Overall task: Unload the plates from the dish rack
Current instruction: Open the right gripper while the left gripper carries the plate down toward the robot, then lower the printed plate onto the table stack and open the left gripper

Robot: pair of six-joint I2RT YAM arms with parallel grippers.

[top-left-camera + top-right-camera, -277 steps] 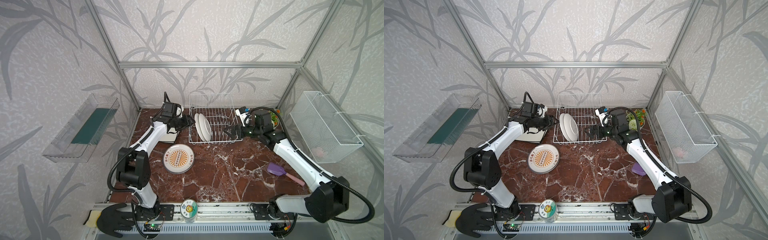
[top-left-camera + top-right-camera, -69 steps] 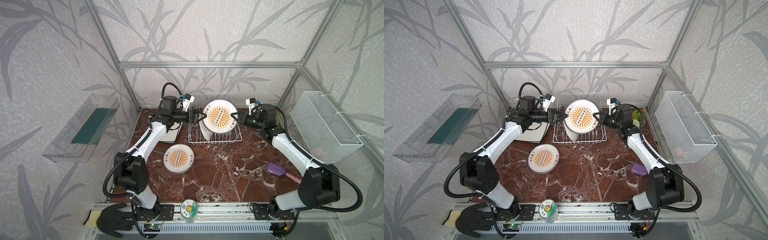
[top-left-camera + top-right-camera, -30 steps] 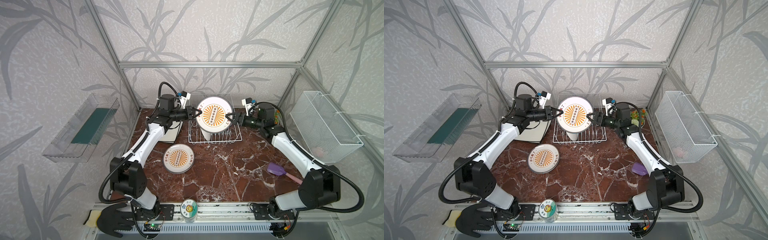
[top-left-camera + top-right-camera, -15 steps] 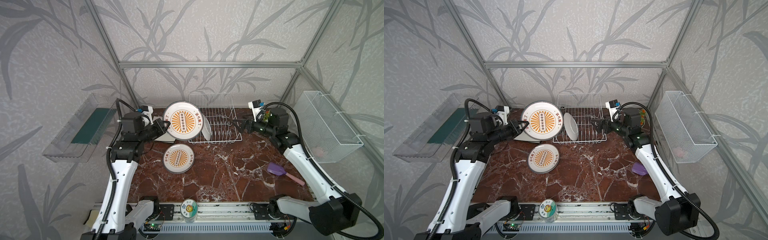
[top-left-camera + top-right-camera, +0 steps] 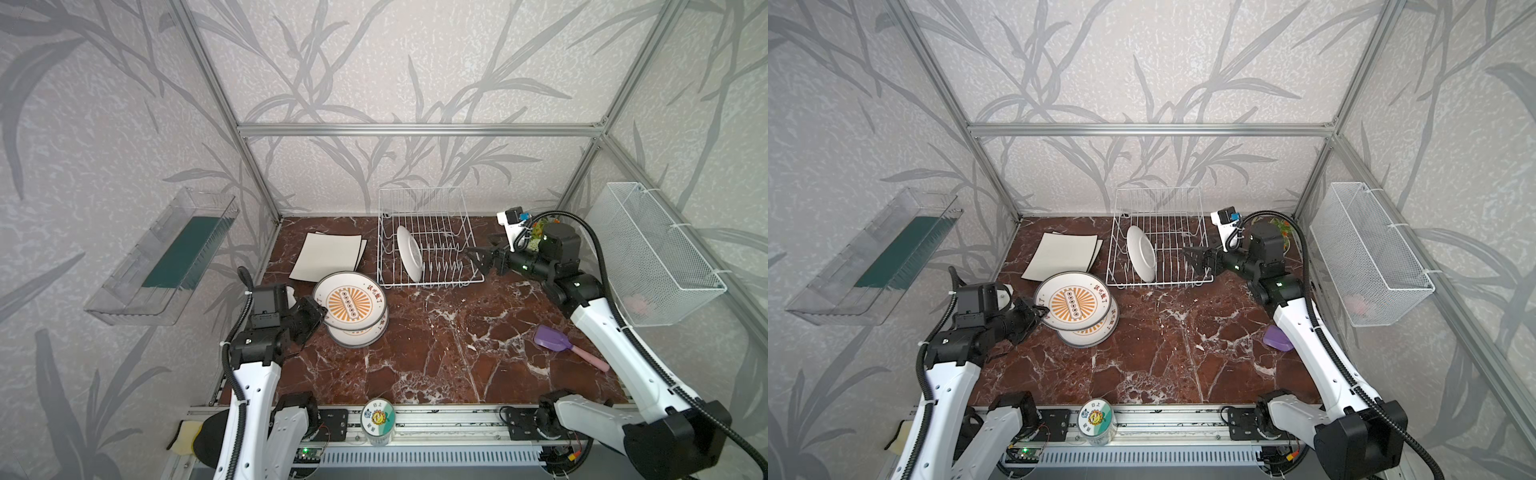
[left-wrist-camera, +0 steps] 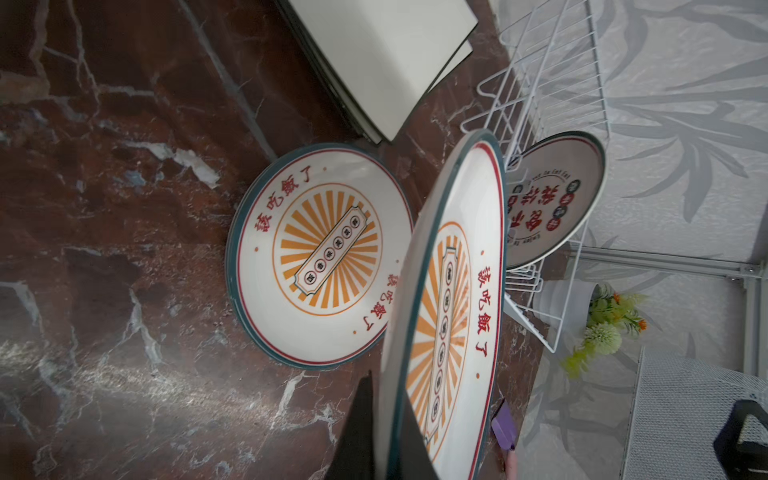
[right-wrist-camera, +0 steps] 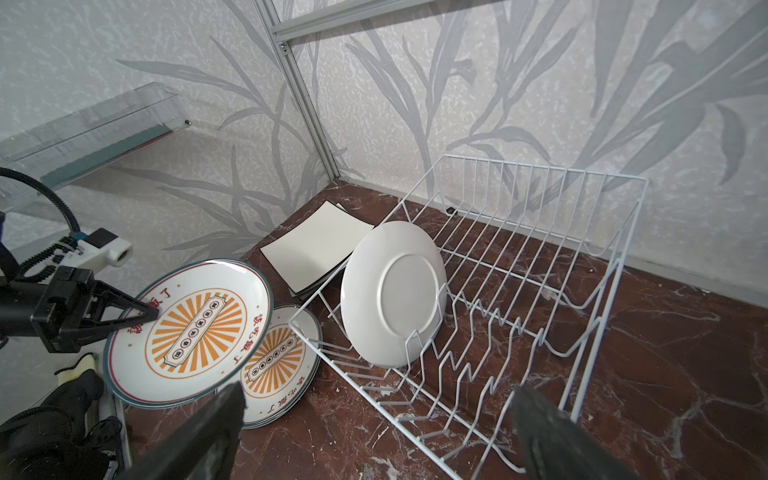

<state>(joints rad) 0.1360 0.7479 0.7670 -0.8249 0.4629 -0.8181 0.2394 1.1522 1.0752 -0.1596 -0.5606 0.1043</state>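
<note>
left gripper (image 5: 318, 310): mine, jaws pinching the rim of a round orange-sunburst plate (image 5: 351, 300); grip is on the plate edge facing my left arm
held plate: tilted, printed face up, low over the table (image 5: 436, 353), left-front of the dish rack (image 5: 432, 285)
held plate vs lower plate: overlaps a matching sunburst plate (image 5: 362, 335) that lies flat on the marble; offset toward the back-left of it; contact between the two, cannot tell
left wrist view: held plate (image 6: 449, 316) runs edge-on out from my fingers (image 6: 361, 432), flat plate (image 6: 320, 257) beyond it
right gripper (image 5: 476, 261): mine, jaws spread wide, nothing between them; hovers just beside the rack's right-front corner, pointing at the rack
plate in rack (image 5: 409, 253): one round plate, standing on edge between tines in the left part, leaning; plain white back toward my right gripper, red-and-black print on the other face (image 6: 552, 203)
rest of rack: bare tines in both top views
square plates (image 5: 328, 255): stacked flat on the table, left of the rack, behind the sunburst plates; cream one on top
purple scoop (image 5: 552, 338): on the table near my right arm, well apart from the plates
</note>
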